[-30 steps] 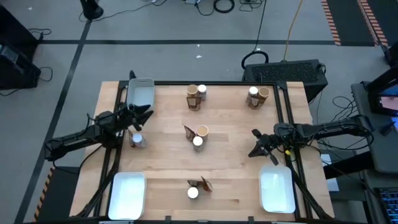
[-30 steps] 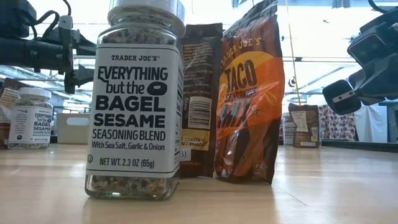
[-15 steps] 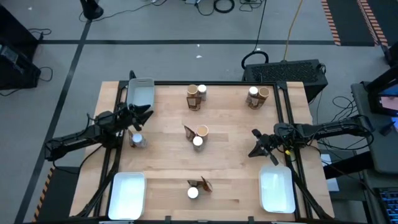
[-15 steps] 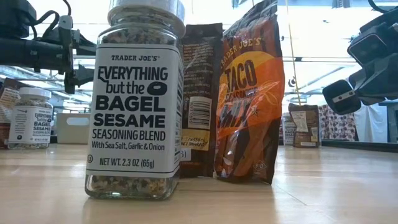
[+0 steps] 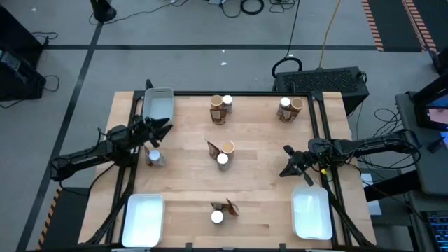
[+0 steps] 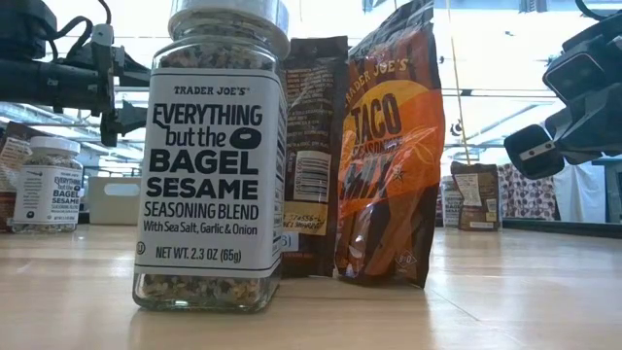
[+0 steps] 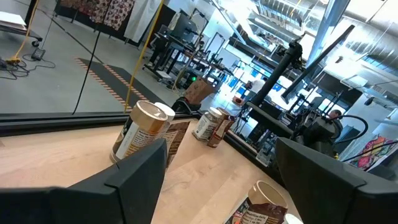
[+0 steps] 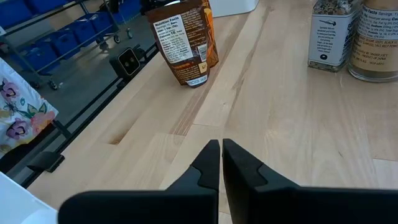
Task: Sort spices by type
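Item one: pale wooden table (image 5: pixel 259 189), smooth planked top framed by a black metal edge; broad bare stretches lie between the groups of goods, the widest along my right side.

Item two: three white rectangular plastic trays, shallow with rounded corners. One sits at the far left corner (image 5: pixel 158 105), one at the near left corner (image 5: pixel 143 218), one at the near right corner (image 5: pixel 311 213), each hard against the table's edge.

Item three: my arms, dark and jointed. My left gripper (image 5: pixel 155 130) hangs at the left edge beside the far tray, its jaws standing wide apart and holding nothing. My right gripper (image 5: pixel 288 166) hangs over bare wood near the right edge, just beyond the near right tray, its jaws pressed together on nothing.

Item four: the spices, in five groups. The clear, white-lidded cylindrical jar (image 5: pixel 155 158) stands with a brown sachet on the left, just beside my left gripper. A far centre group (image 5: pixel 220 108) and a far right group (image 5: pixel 290 108) each pair a white-lidded jar with a tan-lidded one. A centre group (image 5: pixel 221 152) and a near centre group (image 5: pixel 222 211) each include a dark brown crinkly sachet. In the low view the near jar (image 6: pixel 212 156) shows speckled seasoning through glass, two glossy creased sachets (image 6: pixel 389 146) upright close behind it.
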